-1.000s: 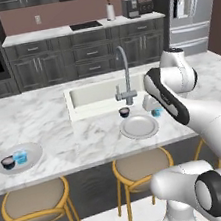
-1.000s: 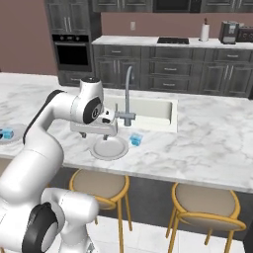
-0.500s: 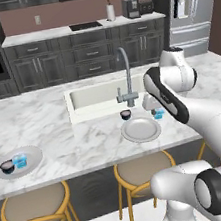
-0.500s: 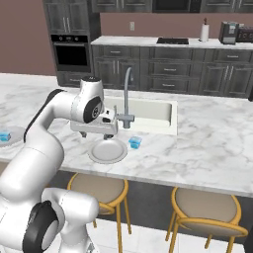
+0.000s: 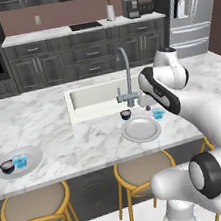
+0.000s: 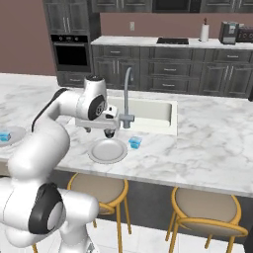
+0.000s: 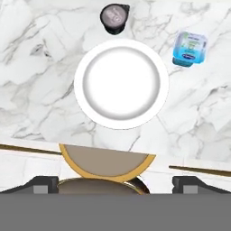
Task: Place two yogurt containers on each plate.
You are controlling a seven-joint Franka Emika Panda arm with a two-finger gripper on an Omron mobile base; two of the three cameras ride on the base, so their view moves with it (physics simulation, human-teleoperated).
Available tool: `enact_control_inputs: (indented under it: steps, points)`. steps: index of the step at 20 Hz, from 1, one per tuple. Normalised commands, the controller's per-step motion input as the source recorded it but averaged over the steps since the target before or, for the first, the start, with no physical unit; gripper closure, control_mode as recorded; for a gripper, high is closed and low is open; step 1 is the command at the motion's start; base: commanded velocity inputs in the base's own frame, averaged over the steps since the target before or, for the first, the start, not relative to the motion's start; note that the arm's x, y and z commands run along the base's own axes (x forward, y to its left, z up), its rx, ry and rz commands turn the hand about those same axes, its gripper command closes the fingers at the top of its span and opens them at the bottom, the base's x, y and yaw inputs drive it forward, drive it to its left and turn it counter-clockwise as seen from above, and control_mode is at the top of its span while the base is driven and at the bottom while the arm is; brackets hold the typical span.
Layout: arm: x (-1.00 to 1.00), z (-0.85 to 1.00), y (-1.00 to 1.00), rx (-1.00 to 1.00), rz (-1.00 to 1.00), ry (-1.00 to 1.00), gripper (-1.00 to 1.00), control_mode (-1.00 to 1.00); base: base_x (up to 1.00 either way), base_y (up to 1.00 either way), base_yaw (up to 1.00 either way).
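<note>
Counter [image 5: 44,128] — white marble island with a sink [image 5: 93,97] and a grey faucet [image 5: 125,74] at its middle.

Near plate [image 7: 121,84] — round, pale, bare, lying flat near the counter's front edge, just in front of the faucet; in the left base view at [image 5: 141,129], in the right base view at [image 6: 107,150].

Dark cup [image 7: 114,18] — pale top, upright on the marble just beyond the near plate's rim, between plate and sink; not on the plate. Seen also at [image 5: 126,114].

Blue cup [image 7: 191,48] — translucent light blue, printed lid, on the marble just beside the same plate, off its rim on the faucet's far side from the dark cup. Seen also at [image 5: 158,113] and [image 6: 135,143].

Far plate [image 5: 33,154] — at the counter's left end, well apart from the near plate. It carries a second dark cup [image 5: 7,167] and a second blue cup [image 5: 20,160], side by side, both inside the rim.

Gripper [image 6: 109,132] — hangs above the near plate, pointing down at it. Its two dark tips sit far apart at the lower corners of the hand view, jaws spread wide with nothing between them.

Stool [image 7: 106,164] — round tan seat with a gold rim, below the counter edge under the near plate; two more like it along the counter front.
</note>
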Motion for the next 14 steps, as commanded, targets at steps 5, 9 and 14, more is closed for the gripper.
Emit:
enact_control_inputs:
  steps: [5,9,14]
  points:
    - [0.87,-0.11,0.13,0.00,0.00,0.00,-1.00,-1.00,0.00,0.00,0.00]
    - [0.82,-0.32,0.37,0.00,0.00,0.00,-1.00,-1.00,0.00,0.00,0.00]
    - [0.68,-0.38,0.19,0.00,0.00,0.00,-1.00,-1.00,0.00,0.00,0.00]
